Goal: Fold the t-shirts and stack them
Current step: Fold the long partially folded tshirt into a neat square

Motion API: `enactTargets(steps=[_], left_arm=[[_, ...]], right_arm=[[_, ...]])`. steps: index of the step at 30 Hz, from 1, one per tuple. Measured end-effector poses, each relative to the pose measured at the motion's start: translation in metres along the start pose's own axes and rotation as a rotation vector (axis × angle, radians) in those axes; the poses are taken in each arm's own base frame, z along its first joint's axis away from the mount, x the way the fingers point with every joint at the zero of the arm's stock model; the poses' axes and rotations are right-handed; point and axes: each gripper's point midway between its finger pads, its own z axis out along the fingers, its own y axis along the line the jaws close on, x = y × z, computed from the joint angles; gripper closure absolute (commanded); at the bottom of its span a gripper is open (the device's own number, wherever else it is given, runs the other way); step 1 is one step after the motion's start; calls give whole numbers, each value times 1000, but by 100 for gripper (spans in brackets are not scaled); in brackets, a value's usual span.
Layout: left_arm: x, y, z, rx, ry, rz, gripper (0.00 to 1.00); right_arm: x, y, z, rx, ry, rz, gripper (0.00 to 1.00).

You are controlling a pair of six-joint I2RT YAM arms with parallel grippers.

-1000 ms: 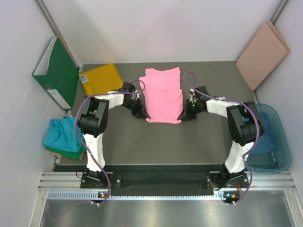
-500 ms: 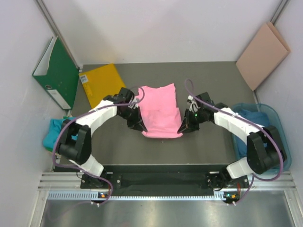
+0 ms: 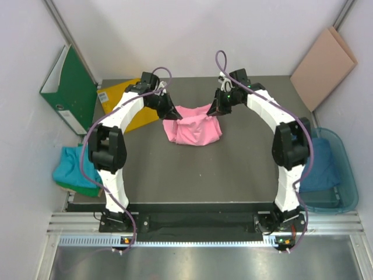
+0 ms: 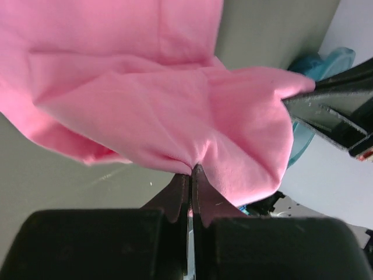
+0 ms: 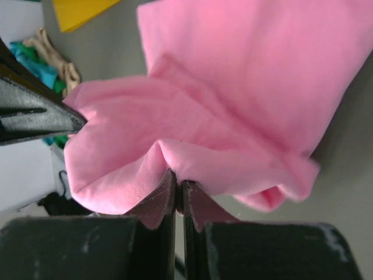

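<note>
The bright pink t-shirt (image 3: 193, 127) lies in the middle of the grey table (image 3: 233, 169), doubled over on itself and sagging between my grippers. My left gripper (image 3: 173, 114) is shut on its left edge (image 4: 192, 169). My right gripper (image 3: 214, 109) is shut on its right edge (image 5: 178, 181). Both hold the cloth lifted at the far side of the shirt. Teal and green t-shirts (image 3: 77, 171) lie heaped at the table's left edge. A dark blue t-shirt (image 3: 322, 166) lies in the bin at the right.
A green binder (image 3: 69, 87) stands at the far left against the wall. A flat yellow sheet (image 3: 119, 96) lies at the back left, under my left arm. A tan folder (image 3: 323, 59) leans at the back right. The clear blue bin (image 3: 344, 198) stands at the right edge.
Both grippers have carried the near edge of the pink t-shirt up and toward the back of the table, folding it over itself. The arms now reach far forward.
</note>
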Motion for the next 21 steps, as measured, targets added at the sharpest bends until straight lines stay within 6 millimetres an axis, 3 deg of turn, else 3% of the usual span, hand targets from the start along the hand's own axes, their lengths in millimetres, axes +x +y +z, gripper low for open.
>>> enactTargets(steps=[4, 9, 10, 11, 12, 13, 16, 17, 21], left_arm=[[-31, 26, 19, -5, 1, -57, 100], [-65, 38, 28, 36, -31, -93, 97], [-72, 38, 30, 48, -37, -97, 80], [-80, 37, 32, 63, -44, -98, 53], [-87, 37, 35, 78, -50, -97, 32], [-94, 36, 39, 91, -55, -97, 1], [-109, 32, 47, 133, -69, -101, 1], [-112, 33, 49, 140, -73, -108, 1], [-119, 28, 49, 172, -93, -103, 1]], right_arm=[[-29, -26, 37, 14, -3, 1, 99], [-41, -48, 62, 26, -15, 20, 97], [-43, -51, 66, 28, -21, 25, 96], [-45, -53, 70, 28, -30, 29, 88], [-49, -56, 75, 32, -41, 37, 77], [-50, -57, 76, 31, -45, 39, 69], [-62, -66, 88, 38, -92, 63, 54], [-66, -68, 90, 41, -105, 69, 43], [-86, -75, 95, 55, -208, 76, 25]])
